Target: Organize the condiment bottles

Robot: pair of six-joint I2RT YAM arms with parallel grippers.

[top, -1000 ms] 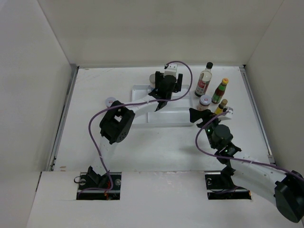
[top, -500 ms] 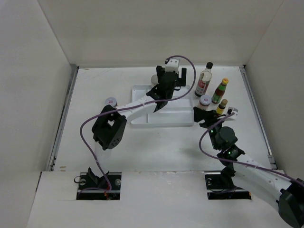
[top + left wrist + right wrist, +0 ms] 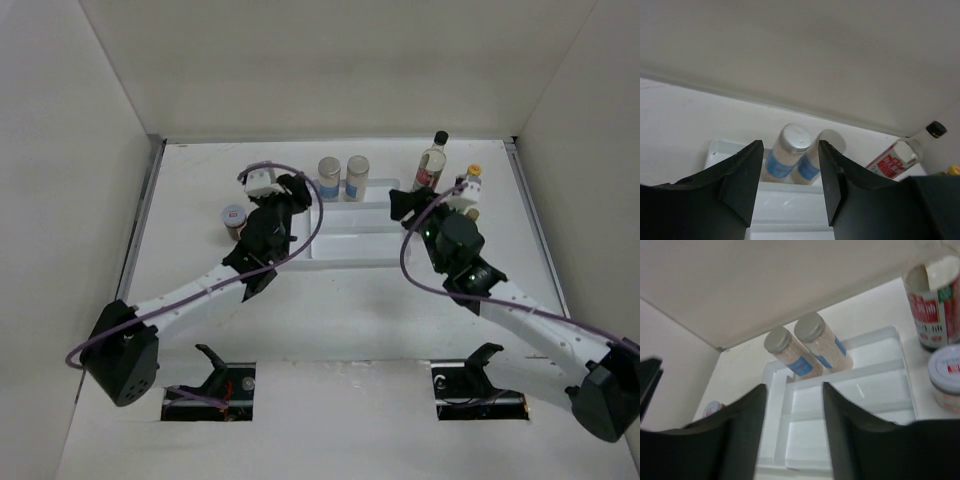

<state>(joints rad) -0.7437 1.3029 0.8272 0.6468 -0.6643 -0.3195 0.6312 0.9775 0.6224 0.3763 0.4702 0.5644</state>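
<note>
Two grey-lidded shakers (image 3: pixel 329 178) (image 3: pixel 357 177) stand side by side at the back of the white tray (image 3: pixel 360 245). Both wrist views show them too (image 3: pixel 785 155) (image 3: pixel 790 357). My left gripper (image 3: pixel 303 192) (image 3: pixel 790 147) hovers by the tray's left back corner, open and holding nothing. On the tray's right side my right gripper (image 3: pixel 400 205) (image 3: pixel 793 387) also stands open and holds nothing. Right of the tray are the black-capped red-label bottle (image 3: pixel 432 160) (image 3: pixel 895 157) and the yellow-capped bottle (image 3: pixel 470 182). A pale-lidded jar (image 3: pixel 234 218) sits left of the tray.
Another short pale-lidded jar (image 3: pixel 946 375) stands just right of the tray, under my right arm in the top view. White walls close in the table at the back and both sides. The tray's front compartments (image 3: pixel 840 425) hold nothing.
My left arm has drawn back leftward off the tray, leaving the two shakers uncovered and standing. My right gripper has moved from the tray's front right corner toward the back.
</note>
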